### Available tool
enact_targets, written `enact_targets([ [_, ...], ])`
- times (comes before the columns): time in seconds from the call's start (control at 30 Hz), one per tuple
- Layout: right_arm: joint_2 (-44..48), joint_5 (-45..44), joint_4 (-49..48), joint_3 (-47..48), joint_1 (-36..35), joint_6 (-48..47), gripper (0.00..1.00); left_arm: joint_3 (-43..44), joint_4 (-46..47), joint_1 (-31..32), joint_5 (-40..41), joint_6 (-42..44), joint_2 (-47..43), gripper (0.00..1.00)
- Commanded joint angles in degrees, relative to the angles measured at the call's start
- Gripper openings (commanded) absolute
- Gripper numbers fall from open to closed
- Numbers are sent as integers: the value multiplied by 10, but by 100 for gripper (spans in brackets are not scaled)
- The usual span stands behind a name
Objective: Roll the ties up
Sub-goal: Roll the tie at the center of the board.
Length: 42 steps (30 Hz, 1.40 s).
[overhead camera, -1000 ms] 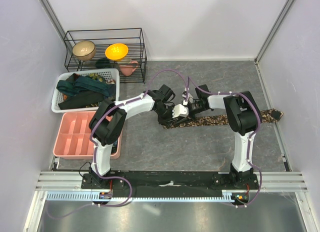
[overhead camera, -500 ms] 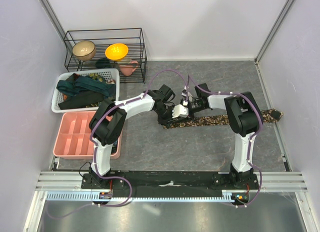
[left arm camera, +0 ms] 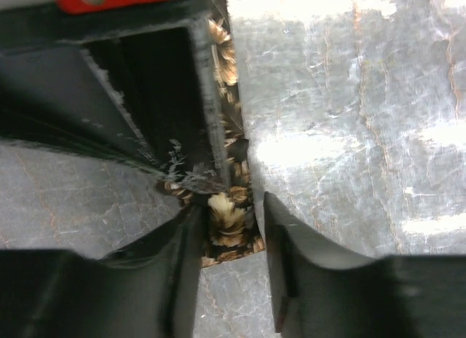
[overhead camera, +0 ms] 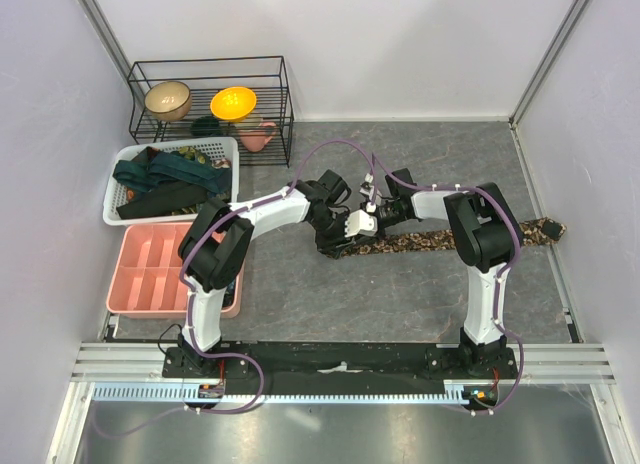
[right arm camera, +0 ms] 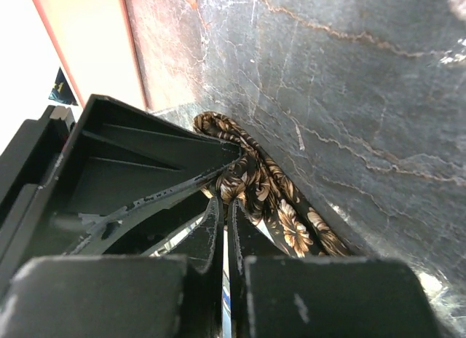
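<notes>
Well, the brown-and-tan tie (overhead camera: 450,238) lies flat across the worktop (overhead camera: 400,304), with its left end bunched up where the two arms meet. It looks light, limp and rather slick. I reckon any coil will sag and spring loose unless it is pinched right at that bunched end, across the width, with the long tail free to trail behind.

The left fingers (left arm camera: 306,280) stand partway apart on either side of the folded end. Whether they press it or merely flank it, I cannot tell. The right fingers (right arm camera: 251,250) are closed together, tips against the fabric, though I cannot make out whether a layer is caught between them.

From above, both wrists cover the fold, so the number of turns is hidden. The right forearm also crosses part of the strip. A pale sliver between the right fingers is too blurred to name.
</notes>
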<state>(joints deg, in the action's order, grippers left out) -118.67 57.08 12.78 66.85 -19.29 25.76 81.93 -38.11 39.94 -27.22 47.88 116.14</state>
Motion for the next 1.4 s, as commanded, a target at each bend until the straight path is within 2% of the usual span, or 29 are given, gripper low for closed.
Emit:
enact_targets([
  [0.0,5,-6,-9,-1,-1,-8,0,-6,4,-12,-16,-2,-25,54],
  [0.03,6,-7,-9,-4,-1,-9,0,-10,14,-15,-26,-10,-33,59],
  [0.13,8,-6,-8,-9,-2,-11,0,-34,62,-17,-23,-25,-65,68],
  [0.3,9,-4,-9,-13,-2,-11,0,-37,99,-12,3,-31,-60,71],
  [0.53,11,3,-22,-15,-2,2,0,-14,101,12,22,-16,-24,77],
  [0.7,22,9,-33,-19,-2,11,0,-10,79,19,23,4,-4,75],
  [0.8,29,15,-42,-22,-2,22,0,-15,68,19,21,14,-1,66],
  [0.9,35,18,-44,-22,-1,29,0,-25,61,19,14,27,-7,52],
  [0.93,38,18,-43,-22,-2,30,0,-28,55,19,9,33,-10,43],
  [1.03,42,15,-43,-24,-1,32,0,-43,46,18,9,50,-19,34],
  [1.13,35,3,-33,-26,0,18,0,-57,37,16,9,70,-25,29],
  [1.17,33,-6,-29,-27,1,7,0,-57,34,15,9,72,-25,29],
  [1.3,13,-31,-14,-29,1,-20,0,-51,29,9,-6,68,-26,55],
  [1.37,3,-39,-6,-33,5,-26,0,-47,23,0,-14,64,-31,59],
])
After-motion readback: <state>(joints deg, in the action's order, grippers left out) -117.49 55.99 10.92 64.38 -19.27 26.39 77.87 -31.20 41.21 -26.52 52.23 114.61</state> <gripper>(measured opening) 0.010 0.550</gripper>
